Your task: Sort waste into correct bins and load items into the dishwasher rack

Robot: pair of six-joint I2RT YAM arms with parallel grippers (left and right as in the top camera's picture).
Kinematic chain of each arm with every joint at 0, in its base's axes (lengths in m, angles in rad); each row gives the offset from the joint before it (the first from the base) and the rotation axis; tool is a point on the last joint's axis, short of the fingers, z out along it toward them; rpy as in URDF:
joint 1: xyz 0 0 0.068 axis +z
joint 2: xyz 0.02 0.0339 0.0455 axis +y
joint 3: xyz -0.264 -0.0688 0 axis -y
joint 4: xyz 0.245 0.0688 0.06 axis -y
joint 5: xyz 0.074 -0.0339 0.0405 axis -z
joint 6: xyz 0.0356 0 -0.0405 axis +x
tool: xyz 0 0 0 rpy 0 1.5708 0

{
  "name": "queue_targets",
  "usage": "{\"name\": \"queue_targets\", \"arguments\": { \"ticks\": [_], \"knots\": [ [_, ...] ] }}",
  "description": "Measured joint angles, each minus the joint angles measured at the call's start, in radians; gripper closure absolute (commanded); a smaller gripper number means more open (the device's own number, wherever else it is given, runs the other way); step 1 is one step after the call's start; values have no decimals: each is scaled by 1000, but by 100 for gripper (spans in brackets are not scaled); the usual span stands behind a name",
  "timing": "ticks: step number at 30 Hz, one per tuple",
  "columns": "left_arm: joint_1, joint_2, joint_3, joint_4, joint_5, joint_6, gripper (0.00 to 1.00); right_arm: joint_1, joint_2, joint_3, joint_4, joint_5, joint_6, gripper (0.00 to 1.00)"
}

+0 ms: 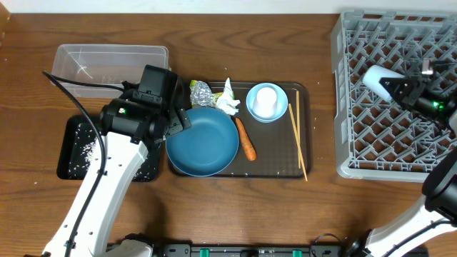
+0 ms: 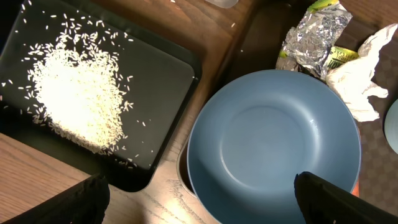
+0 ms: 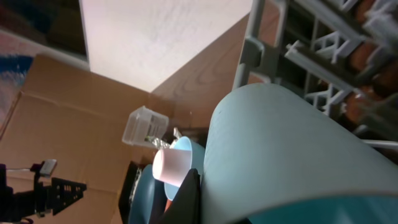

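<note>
**Left side.** Left claw (image 2: 199, 190) released, jaws wide, poised over left rim of dark blue plate (image 1: 203, 143). Black tray (image 2: 168, 81) just beside plate, holding heap of rice grains (image 2: 74, 93). Clear tub (image 1: 107, 61) on worktop (image 1: 235, 214) behind black tray.

**Centre.** Plate lies on brown tray (image 1: 303, 168) with:
- foil ball (image 1: 202, 93)
- tissue (image 1: 228, 104)
- yellow-green wrapper (image 2: 336, 57), tucked against foil
- carrot (image 1: 246, 139), at plate's right rim
- light blue bowl (image 1: 266, 102)
- chopsticks (image 1: 298, 141), along right edge

**Right side.** Right claw (image 1: 400, 87) clenched on light blue cup (image 1: 378, 77). Cup held tilted over left part of dishwasher rack (image 1: 378, 135).
</note>
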Motion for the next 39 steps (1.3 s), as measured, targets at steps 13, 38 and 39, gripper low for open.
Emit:
{"name": "queue_targets", "arguments": {
  "ticks": [13, 38, 39],
  "knots": [
    [0, 0, 0, 0, 0, 0, 2, -110, 0, 2, -60, 16, 3, 96],
    [0, 0, 0, 0, 0, 0, 2, -109, 19, 27, -145, -6, -76, 99],
    [0, 0, 0, 0, 0, 0, 2, -109, 19, 27, -145, -10, -76, 99]
  ]
}}
